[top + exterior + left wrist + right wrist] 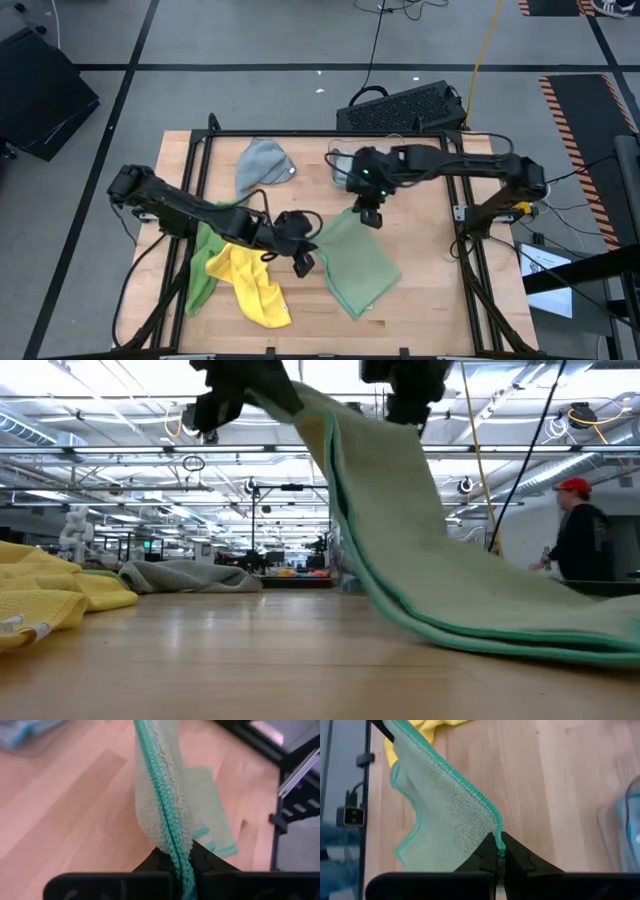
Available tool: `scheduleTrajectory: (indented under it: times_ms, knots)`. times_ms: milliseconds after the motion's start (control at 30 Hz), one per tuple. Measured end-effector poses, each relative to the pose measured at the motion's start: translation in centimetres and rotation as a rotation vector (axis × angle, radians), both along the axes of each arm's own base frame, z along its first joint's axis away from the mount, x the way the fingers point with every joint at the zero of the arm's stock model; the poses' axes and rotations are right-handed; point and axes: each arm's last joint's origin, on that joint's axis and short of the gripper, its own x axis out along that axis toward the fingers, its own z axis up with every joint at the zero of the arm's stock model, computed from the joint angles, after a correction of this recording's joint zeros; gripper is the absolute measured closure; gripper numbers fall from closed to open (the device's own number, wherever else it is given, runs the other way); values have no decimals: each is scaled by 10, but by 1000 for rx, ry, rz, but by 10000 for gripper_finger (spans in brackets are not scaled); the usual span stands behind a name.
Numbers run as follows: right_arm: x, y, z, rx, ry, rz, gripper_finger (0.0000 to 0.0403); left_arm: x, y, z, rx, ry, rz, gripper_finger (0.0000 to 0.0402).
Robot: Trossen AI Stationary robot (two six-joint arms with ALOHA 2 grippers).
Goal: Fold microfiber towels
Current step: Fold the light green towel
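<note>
Sage green towel [360,265] lies right of the tabletop's centre, its far edge lifted off the wood and strung between my two pincers, the rest trailing toward the near edge. My left gripper [303,262] is pinched tight on one end of that teal-stitched hem, my right gripper [370,216] clamped on the other, farther back. Held edge runs diagonally; the fold probably goes toward the near edge, away from the yellow towel [255,280] at my left.

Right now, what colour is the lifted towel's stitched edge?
Teal green, on the sage green towel; clearest in the right wrist view.
</note>
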Motion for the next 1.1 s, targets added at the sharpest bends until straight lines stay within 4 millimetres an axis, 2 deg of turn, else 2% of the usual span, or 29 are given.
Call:
scheduleTrajectory:
  times_ms: [267,433,567,700,833,967,1100]
  knots:
    - [-34,32,-11,52,-20,-160,400,2,12,1,-1,18,-62,394]
    - [-46,58,-17,182,-83,-204,400,3,13,2,31,19,-164,394]
    - [-55,81,-6,306,-106,-222,401,2,11,10,-34,-11,-324,394]
    - [-62,102,16,442,-141,-235,401,-4,8,33,-55,-99,-440,394]
    - [-64,118,39,575,-203,-277,401,-12,21,58,1,-235,-460,394]
    - [-64,128,50,557,-286,-329,401,-15,45,73,52,-311,-411,394]
    - [-66,127,44,417,-309,-363,401,-16,63,78,86,-328,-351,394]
